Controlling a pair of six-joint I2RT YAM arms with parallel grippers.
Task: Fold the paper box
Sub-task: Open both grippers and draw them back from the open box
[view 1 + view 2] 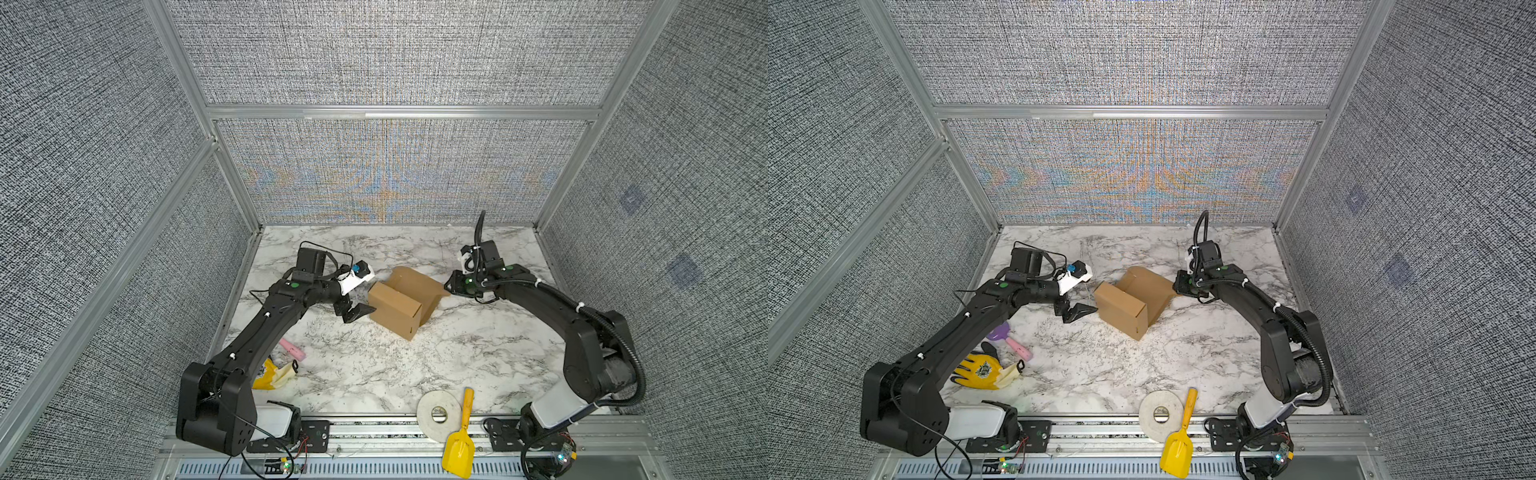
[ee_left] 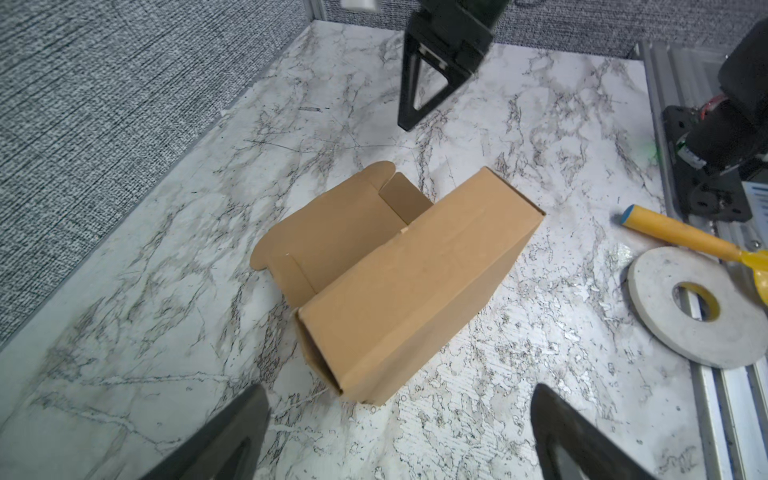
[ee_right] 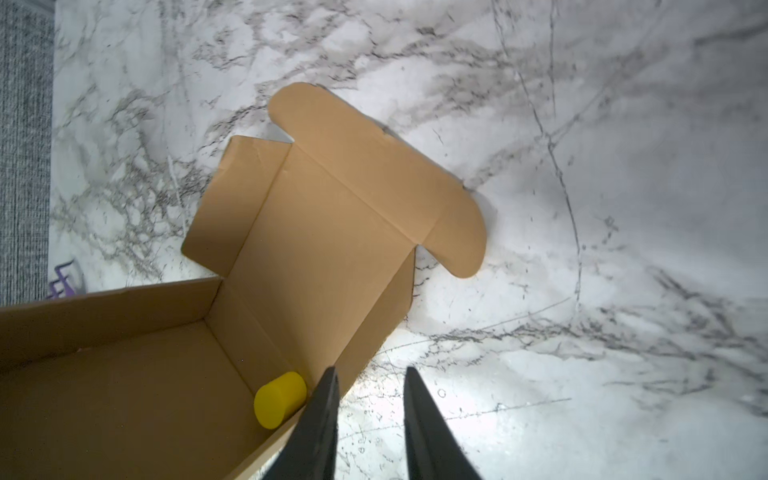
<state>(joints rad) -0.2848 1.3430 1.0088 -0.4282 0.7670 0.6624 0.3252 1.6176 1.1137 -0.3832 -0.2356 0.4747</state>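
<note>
brown paper box [image 1: 395, 309], folded, lid open

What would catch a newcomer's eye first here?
The brown paper box stands mid-table with its lid open. The open left gripper is beside it and the right gripper is at the lid's side flap. Inside, a small yellow cylinder lies tucked into a corner.

Both top views looked steeply down from the near edge over the whole marble tabletop [image 1: 374, 374] — each wrist camera sat close, sharing the paper box [image 2: 415, 282] with them.
</note>
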